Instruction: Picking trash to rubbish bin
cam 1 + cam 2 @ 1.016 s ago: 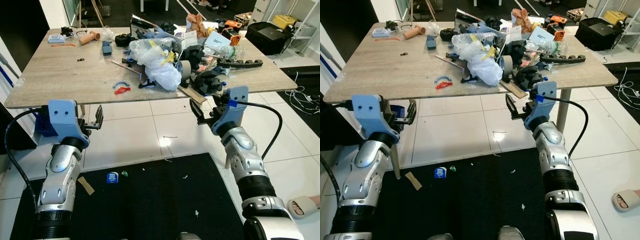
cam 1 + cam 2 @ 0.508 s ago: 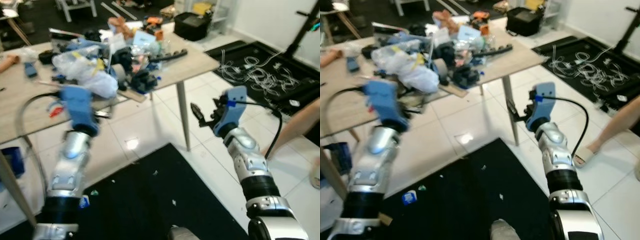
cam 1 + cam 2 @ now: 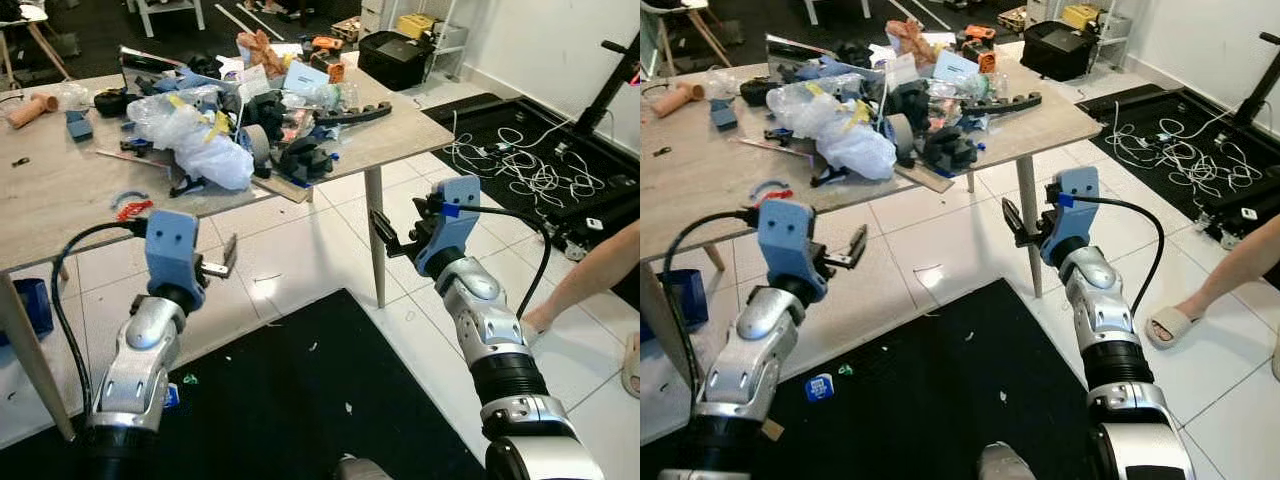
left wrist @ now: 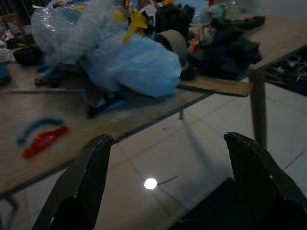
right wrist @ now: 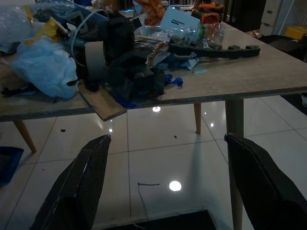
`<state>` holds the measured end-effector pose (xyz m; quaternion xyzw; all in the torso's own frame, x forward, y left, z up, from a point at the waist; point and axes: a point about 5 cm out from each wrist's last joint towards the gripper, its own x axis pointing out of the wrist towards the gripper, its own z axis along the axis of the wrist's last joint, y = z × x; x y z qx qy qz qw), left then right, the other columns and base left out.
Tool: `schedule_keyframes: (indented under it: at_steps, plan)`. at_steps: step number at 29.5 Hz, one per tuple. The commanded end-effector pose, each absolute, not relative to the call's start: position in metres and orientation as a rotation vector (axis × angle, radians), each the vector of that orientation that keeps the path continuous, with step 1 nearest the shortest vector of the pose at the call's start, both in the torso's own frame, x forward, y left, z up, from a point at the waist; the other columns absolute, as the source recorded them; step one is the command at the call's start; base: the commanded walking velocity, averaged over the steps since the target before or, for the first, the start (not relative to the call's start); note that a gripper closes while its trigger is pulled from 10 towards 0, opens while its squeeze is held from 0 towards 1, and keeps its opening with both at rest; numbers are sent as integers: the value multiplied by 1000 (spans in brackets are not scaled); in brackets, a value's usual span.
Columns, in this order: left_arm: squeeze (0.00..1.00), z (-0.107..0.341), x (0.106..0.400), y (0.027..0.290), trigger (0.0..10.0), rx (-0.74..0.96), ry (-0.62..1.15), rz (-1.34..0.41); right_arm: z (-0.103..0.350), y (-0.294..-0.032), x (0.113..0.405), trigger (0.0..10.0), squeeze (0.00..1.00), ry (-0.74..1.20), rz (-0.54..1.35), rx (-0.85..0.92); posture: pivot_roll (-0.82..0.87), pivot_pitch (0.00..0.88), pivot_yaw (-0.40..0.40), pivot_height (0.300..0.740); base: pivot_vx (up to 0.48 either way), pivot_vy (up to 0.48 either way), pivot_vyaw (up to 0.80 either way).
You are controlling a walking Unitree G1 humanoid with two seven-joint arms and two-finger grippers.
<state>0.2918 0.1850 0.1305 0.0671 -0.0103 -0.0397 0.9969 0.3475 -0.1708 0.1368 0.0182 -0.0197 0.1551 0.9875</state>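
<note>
**Both tools released and empty, short of a cluttered tabletop**

The light wood-grain tabletop (image 3: pixel 60 200) carries a dense heap of trash from its far side to its front edge. A crumpled pale-blue and clear plastic bag bundle (image 3: pixel 200 135) lies in the middle of the heap, with a grey roll of tape (image 3: pixel 902 130) just beside it. A black jointed strip (image 3: pixel 1002 102) lies toward the right corner, and a small red and blue curved piece (image 3: pixel 130 205) sits near the front edge. No writing can be read on any item.

The left tool (image 3: pixel 222 262) hangs just short of the front edge, fingers spread apart, nothing between them. The right tool (image 3: pixel 388 235) is raised beside the table leg (image 3: pixel 376 245), fingers likewise spread and empty.

The white tiled floor (image 3: pixel 300 250) lies open under the tabletop. A black mat (image 3: pixel 300 400) before the robot bears a small blue packet (image 3: pixel 820 386) and scattered flecks. White cables (image 3: pixel 510 165) lie tangled at right. A person's bare leg (image 3: pixel 590 275) stands near the right arm.
</note>
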Motion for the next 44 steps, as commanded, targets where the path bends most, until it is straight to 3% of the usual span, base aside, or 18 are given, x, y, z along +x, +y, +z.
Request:
schedule_keyframes:
  at_steps: [1, 7, 44]
  plan:
    - [0, 125, 291, 191, 10000, 176, 18, -53, 136, -175, 349, 10000, 0, -24, 293, 34, -36, 0, -6, 740, 0, 0, 0]
    - [0, 118, 289, 198, 10000, 172, 52, -17, 133, -178, 349, 10000, 0, -9, 277, 38, -38, 0, -8, 740, 41, 0, 0]
    - [0, 121, 292, 197, 10000, 122, 35, -37, 132, -198, 350, 10000, 0, 18, 251, 4, -45, 0, -8, 740, 312, 0, 0]
